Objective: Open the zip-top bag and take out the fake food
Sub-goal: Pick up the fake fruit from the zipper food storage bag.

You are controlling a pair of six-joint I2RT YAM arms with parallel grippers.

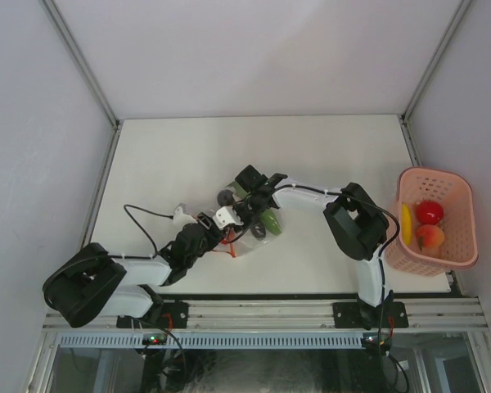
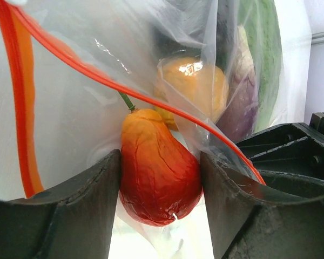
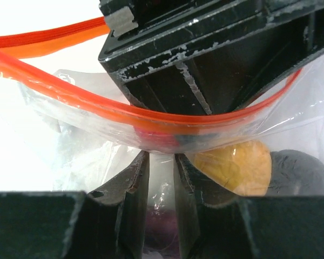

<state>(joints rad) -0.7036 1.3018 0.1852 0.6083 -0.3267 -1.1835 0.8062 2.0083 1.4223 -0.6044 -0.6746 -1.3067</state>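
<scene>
Two grippers: both crowded right onto the zip-top bag (image 2: 81,124), one from each side, near enough touching each other.
Zip-top bag: clear, crinkly, lying on the white table (image 1: 311,147).
Zip strip (image 3: 70,89): red-orange, split into two separate lines, so mouth open.
Left gripper (image 2: 159,156): reaching into the bag's mouth, fingers (image 2: 70,216) clamped on either side of a red-orange pear-shaped piece (image 2: 159,189).
Pear-shaped piece: upright between those fingers, little green stem on top, no film over it, one zip line crossing just above.
Right gripper (image 3: 161,157): fingers nearly together, pinching clear film at the bag's edge just under the zip strip, left gripper's black body right above that strip.
Fake food in the bag: round orange piece (image 2: 197,86) just behind the pear one, dark purple piece (image 2: 240,108) beside it, long green piece (image 2: 264,54) at the bag's far side.
Pink basket (image 1: 466,246): well apart from the bag, off to its right in the top view.
In the basket: red round piece (image 1: 430,211), yellow piece (image 1: 407,223), peachy orange piece (image 1: 430,237).
Bag's hidden corner under the arms: can't tell what's there.
</scene>
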